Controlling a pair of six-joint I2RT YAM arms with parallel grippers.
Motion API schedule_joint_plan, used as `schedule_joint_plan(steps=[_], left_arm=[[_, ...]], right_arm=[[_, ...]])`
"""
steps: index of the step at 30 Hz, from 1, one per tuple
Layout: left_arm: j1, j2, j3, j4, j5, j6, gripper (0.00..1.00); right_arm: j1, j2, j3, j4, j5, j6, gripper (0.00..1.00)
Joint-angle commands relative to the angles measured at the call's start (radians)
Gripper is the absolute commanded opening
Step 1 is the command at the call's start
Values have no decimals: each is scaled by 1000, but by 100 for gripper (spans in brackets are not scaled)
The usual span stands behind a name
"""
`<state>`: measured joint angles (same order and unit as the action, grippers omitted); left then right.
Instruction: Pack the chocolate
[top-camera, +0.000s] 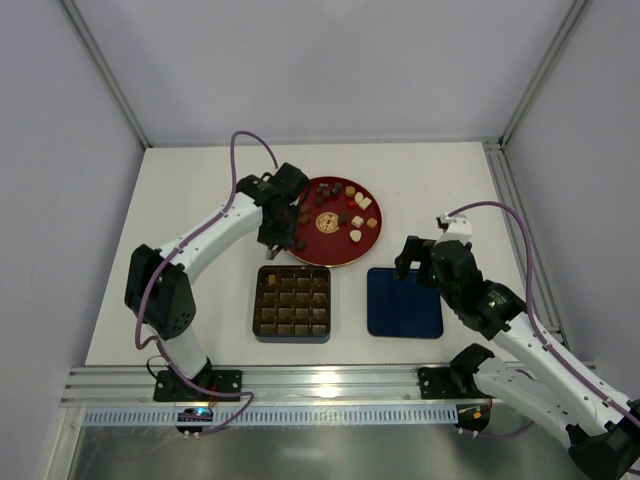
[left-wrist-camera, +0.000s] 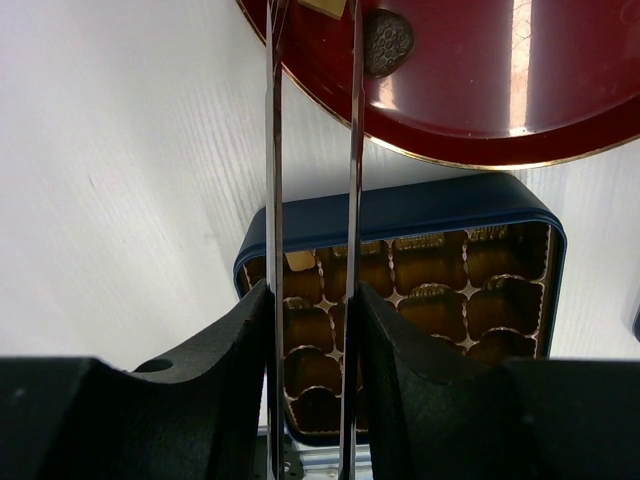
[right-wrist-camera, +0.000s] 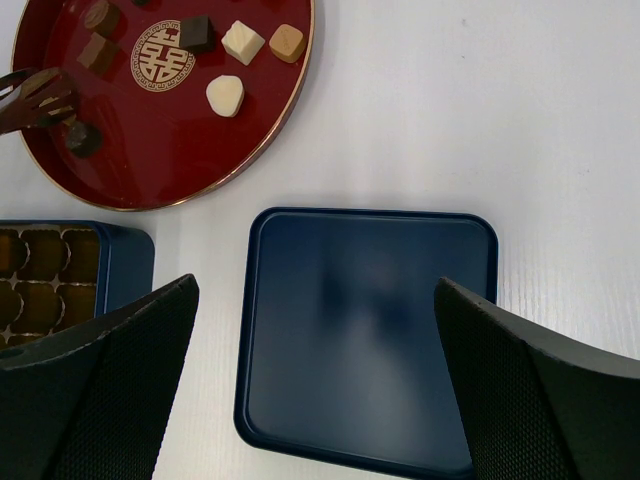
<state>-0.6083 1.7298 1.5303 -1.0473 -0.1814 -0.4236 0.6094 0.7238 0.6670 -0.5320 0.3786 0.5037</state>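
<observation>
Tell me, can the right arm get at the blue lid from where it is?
Probably yes. Its fingers stand open over the lid, nothing lies on it, and the left arm is away over the plate.

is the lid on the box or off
Off. The lid lies flat on the table, apart from the box, whose compartments are uncovered.

Cameras, three: one high behind my bases, overlooking the whole table (top-camera: 200, 190); two on my wrists, close, downward, sharing red plate (right-wrist-camera: 150, 160) and box (left-wrist-camera: 400, 208).
</observation>
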Motion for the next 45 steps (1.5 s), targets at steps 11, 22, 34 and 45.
schedule_joint_plan(steps=[11,22,34,45], left_arm=[[4,-13,24,15,22,16,32],[4,22,112,-8,-1,34,30],[5,71,168,-14,-7,45,31],[5,79,166,-16,-16,52,37]], right_arm=[[4,-12,-4,20,11,1,100],[4,-7,-1,20,17,-4,100],[3,-18,2,7,31,-11,100],[4,-21,8,0,33,-13,100]])
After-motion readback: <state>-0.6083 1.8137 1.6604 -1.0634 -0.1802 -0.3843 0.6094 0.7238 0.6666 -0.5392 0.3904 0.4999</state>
